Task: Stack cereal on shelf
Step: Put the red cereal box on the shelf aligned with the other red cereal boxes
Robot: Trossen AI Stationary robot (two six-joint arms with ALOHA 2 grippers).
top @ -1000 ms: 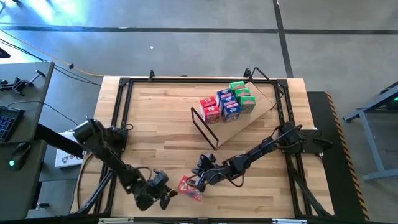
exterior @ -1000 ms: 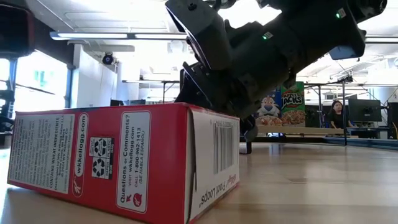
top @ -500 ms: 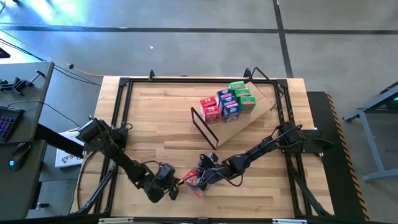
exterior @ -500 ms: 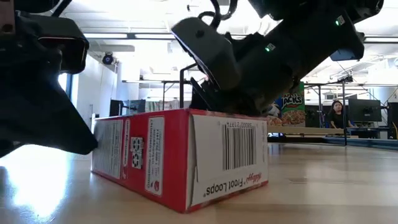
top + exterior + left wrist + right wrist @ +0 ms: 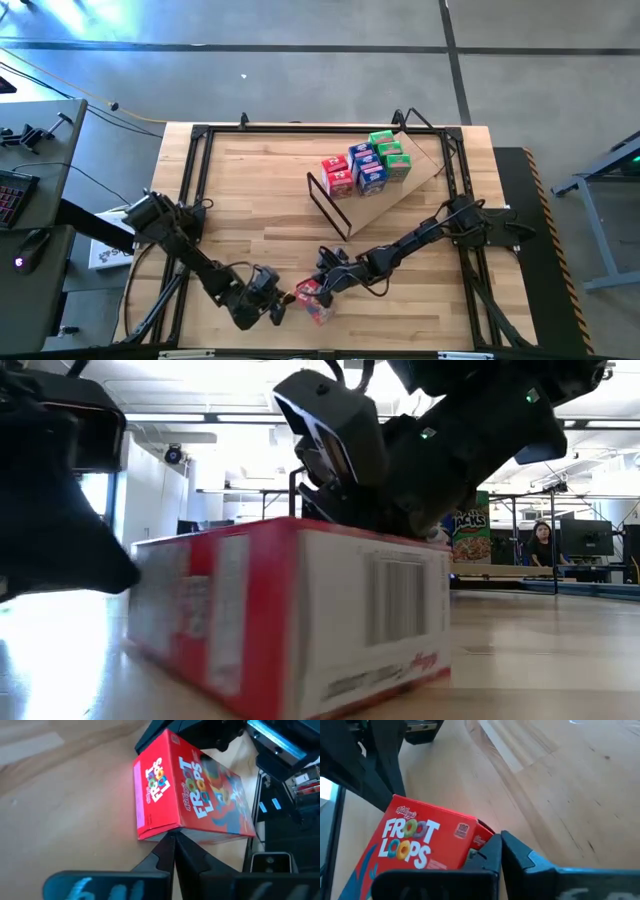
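Note:
A red Froot Loops cereal box (image 5: pixel 312 298) lies flat on the table near its front edge, printed front up; it also shows in the left wrist view (image 5: pixel 192 800) and the right wrist view (image 5: pixel 420 845). My left gripper (image 5: pixel 273 303) is shut, on the box's left. My right gripper (image 5: pixel 323 282) is shut, on the box's far right side. Several more red, blue and green cereal boxes (image 5: pixel 366 164) stand in rows on the slanted plywood shelf (image 5: pixel 400 192), above its black wire frame (image 5: pixel 325 200). My left gripper has its shut fingertips (image 5: pixel 169 844) against a lower corner of the box (image 5: pixel 167 831), slanting down from the table's left. The box rests flat on the table. My right gripper has its shut fingertips (image 5: pixel 492 845) against the box's long side, slanting down from the table's right.
A black metal frame (image 5: pixel 195 180) runs around the tabletop. Bare wood lies between the box and the shelf (image 5: pixel 270 210). In the low view a person (image 5: pixel 543 543) sits far behind the table.
My left gripper has gone toward the table's right edge, up to the red box. The box has turned about on the table between the two grippers and stays flat. My right gripper has dipped slightly.

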